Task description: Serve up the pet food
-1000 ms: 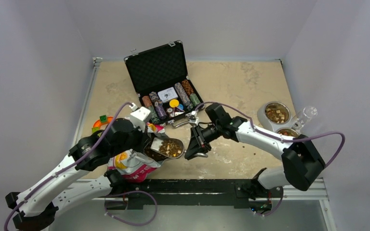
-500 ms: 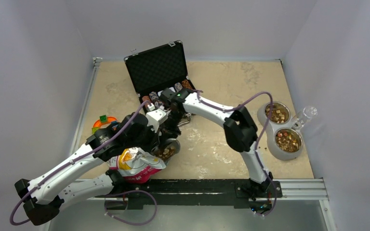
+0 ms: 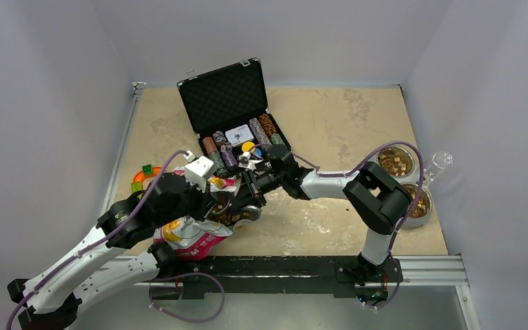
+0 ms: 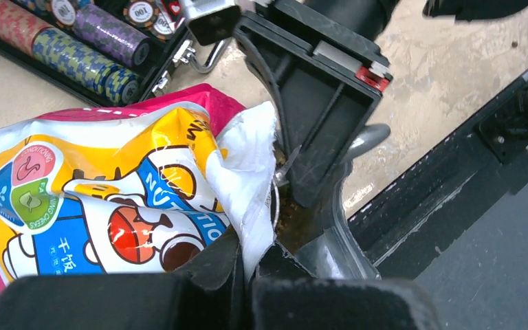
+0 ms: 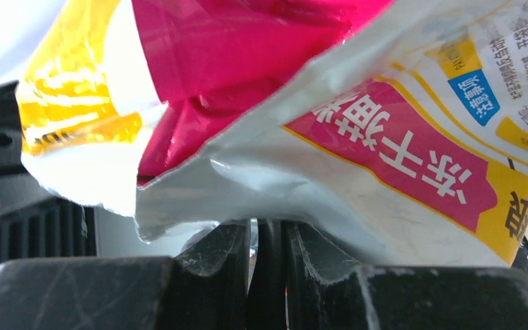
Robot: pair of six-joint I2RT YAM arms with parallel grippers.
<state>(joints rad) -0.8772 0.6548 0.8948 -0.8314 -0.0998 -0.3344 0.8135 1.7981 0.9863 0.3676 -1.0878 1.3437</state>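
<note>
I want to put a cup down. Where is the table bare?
Bare: back right, between the poker case and the bowls; front centre, right of the bag. Crowded: front left, where the left gripper, right gripper, bag and scoop meet.

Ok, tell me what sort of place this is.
Probably a robot test cell: blank grey walls around the table, a black mounting rail, and mismatched props, a poker-chip case and pet bowls.

The bag lies before the left pincer, with its edge between the fingers. The right pincer stands just to the right, at the bag's mouth. It has the scoop in its fingers, and the kibble is beneath it. The chip case lies behind both pincers. The bowls are well apart, to the right.
</note>
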